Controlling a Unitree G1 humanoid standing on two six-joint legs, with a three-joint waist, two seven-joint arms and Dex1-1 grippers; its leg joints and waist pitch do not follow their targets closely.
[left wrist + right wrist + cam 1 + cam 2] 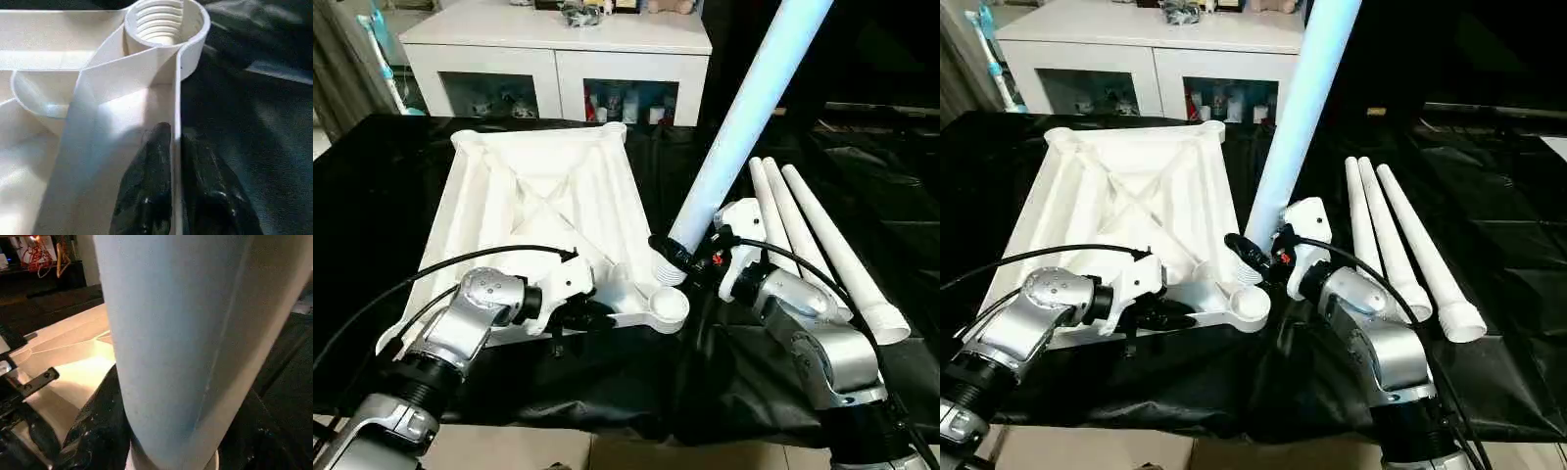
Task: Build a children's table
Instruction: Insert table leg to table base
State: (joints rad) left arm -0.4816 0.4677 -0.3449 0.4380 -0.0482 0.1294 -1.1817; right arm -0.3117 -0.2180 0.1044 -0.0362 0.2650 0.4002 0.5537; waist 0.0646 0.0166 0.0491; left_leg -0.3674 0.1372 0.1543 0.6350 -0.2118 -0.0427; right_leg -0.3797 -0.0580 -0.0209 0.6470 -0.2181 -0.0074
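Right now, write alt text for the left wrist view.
The left gripper pinches the side wall of the upturned white tabletop, one black jaw on each side. Beyond it, the threaded round corner socket stands empty, with black cloth beside the tabletop.

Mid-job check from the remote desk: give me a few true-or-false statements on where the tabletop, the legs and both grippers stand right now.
1. The tabletop lies with its ribbed underside up. True.
2. The left gripper hangs open above the cloth. False: its fingers pinch the tabletop's edge wall near the corner socket.
3. The right gripper holds a leg that leans up and away from the near corner socket. True.
4. Four spare legs lie on the black cloth. False: three spare legs lie side by side there, on the robot's right.
5. A leg is already seated in the far corner of the tabletop. False: the corners in view carry no leg.
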